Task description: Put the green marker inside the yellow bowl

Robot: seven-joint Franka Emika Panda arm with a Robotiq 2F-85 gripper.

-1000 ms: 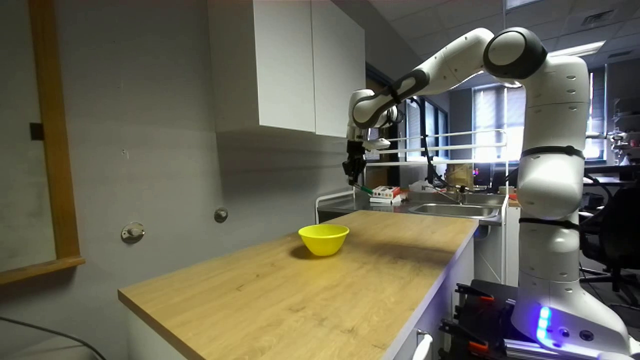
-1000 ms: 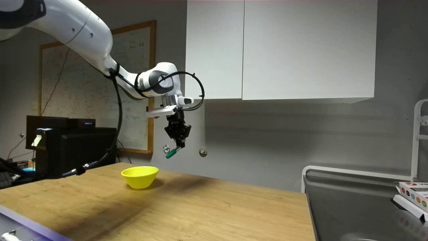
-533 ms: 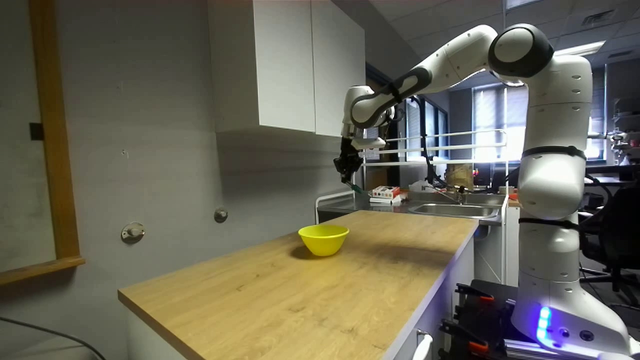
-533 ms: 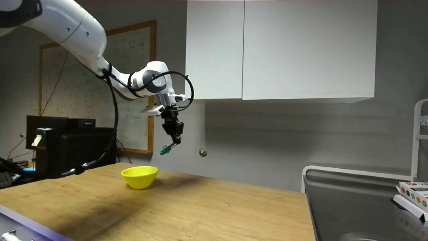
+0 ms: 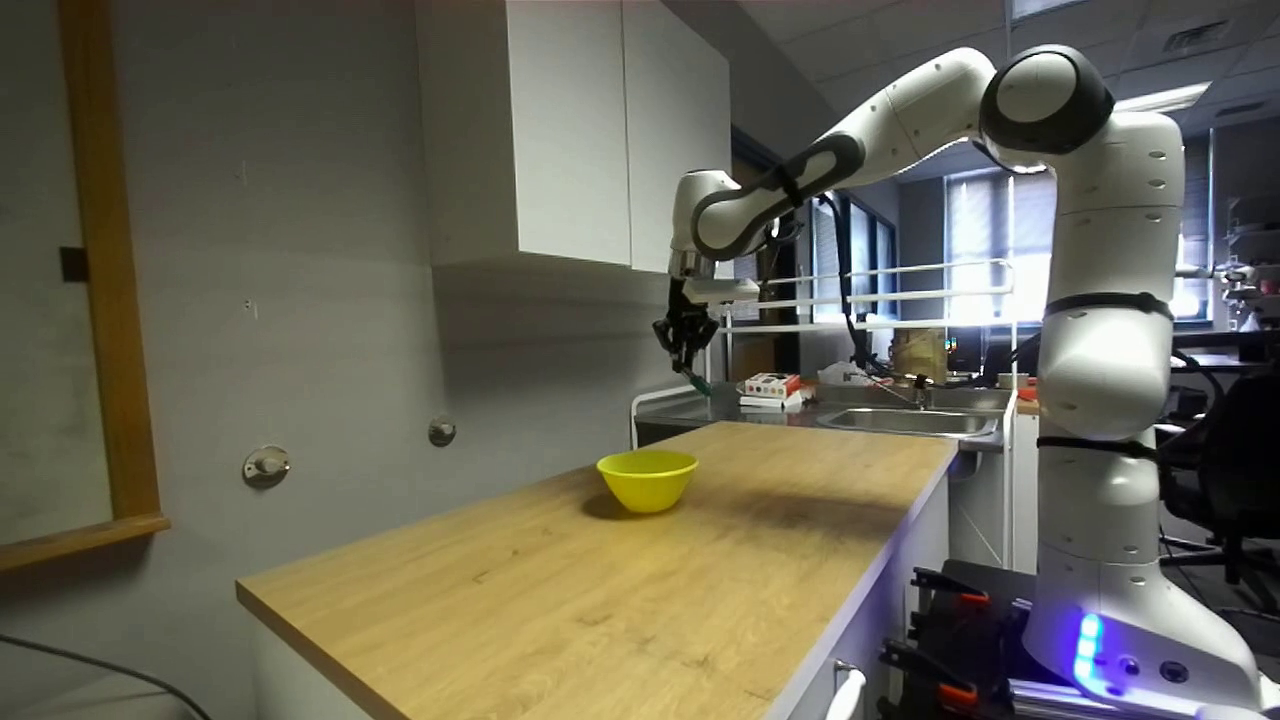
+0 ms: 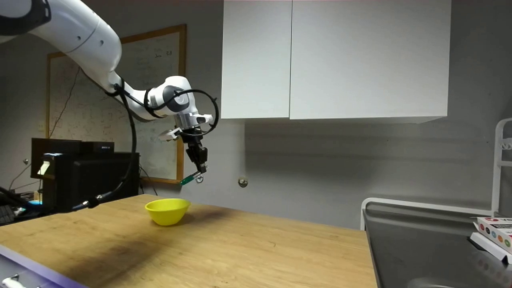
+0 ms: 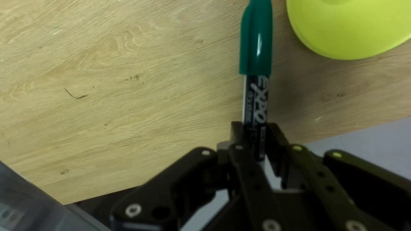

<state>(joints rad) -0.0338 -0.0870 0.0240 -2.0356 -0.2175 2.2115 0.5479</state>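
Observation:
The yellow bowl (image 5: 648, 490) stands upright on the wooden counter, and it also shows in an exterior view (image 6: 167, 216). In the wrist view part of the bowl (image 7: 350, 29) shows at the top right. My gripper (image 7: 255, 131) is shut on the green marker (image 7: 256, 48) by its dark barrel, with the green cap pointing away from the fingers. In both exterior views the gripper (image 5: 684, 362) (image 6: 203, 169) holds the marker (image 5: 699, 383) (image 6: 187, 179) in the air, tilted cap-down, above the counter and higher than the bowl. The barrel's rear end is partly hidden by the fingers.
The wooden counter (image 5: 560, 590) lies under the arm. White wall cabinets (image 6: 360, 60) hang above the back of the counter. A white box with coloured dots (image 5: 770, 385) lies beside the sink (image 5: 905, 420). A white rail (image 6: 424, 205) runs along the wall.
The gripper has moved left in both exterior views, carrying the marker nearer to the bowl. The marker's tilt has shifted slightly. The bowl has not moved.

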